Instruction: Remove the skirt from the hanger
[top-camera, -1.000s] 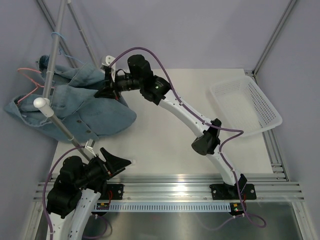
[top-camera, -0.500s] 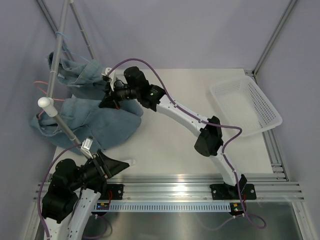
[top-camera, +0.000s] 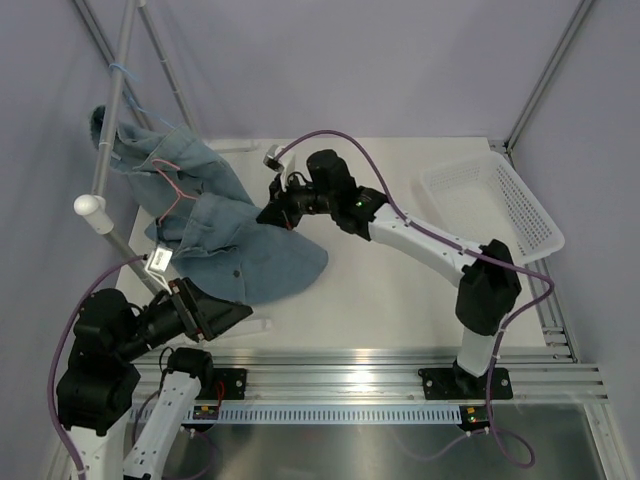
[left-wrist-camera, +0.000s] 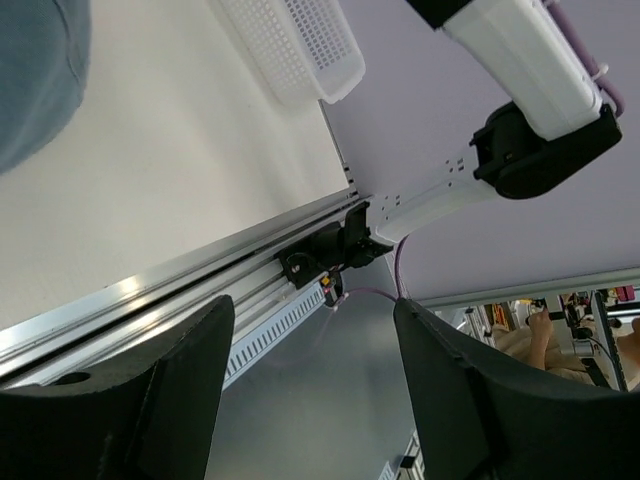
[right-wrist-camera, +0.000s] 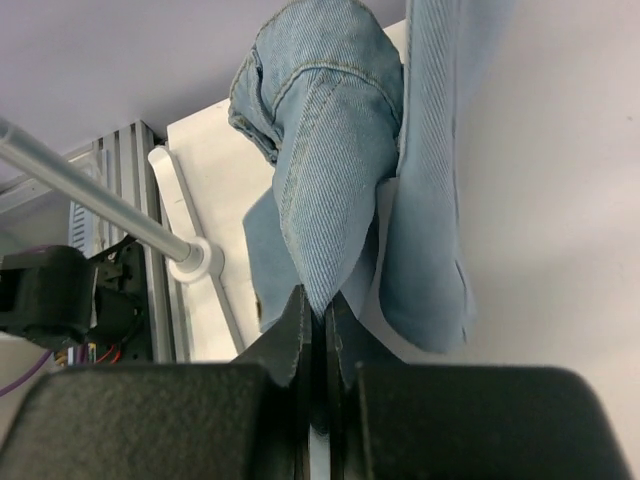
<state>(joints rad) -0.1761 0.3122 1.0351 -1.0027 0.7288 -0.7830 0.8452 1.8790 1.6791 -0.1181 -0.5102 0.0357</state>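
Note:
The blue denim skirt (top-camera: 235, 245) drapes from the rack pole (top-camera: 108, 110) down onto the table, and a thin pink hanger (top-camera: 177, 192) shows against its upper part. My right gripper (top-camera: 279, 208) is shut on a fold of the skirt (right-wrist-camera: 330, 150) at its right edge, the cloth pinched between the fingertips of the right gripper (right-wrist-camera: 320, 312). At the near left my left gripper (top-camera: 228, 315) is open and holds nothing. The left gripper (left-wrist-camera: 312, 385) looks past the table edge, with only a corner of the skirt (left-wrist-camera: 30, 70) at top left.
A white mesh basket (top-camera: 497, 212) stands at the right of the table, the basket (left-wrist-camera: 300, 50) also showing in the left wrist view. The rack pole ends in a white cap (top-camera: 89, 211) at the left. The aluminium rail (top-camera: 350, 382) runs along the near edge.
My right gripper has pulled the skirt to the right and out over the table, stretching it away from the rack. My left arm has risen and its jaws have narrowed somewhat.

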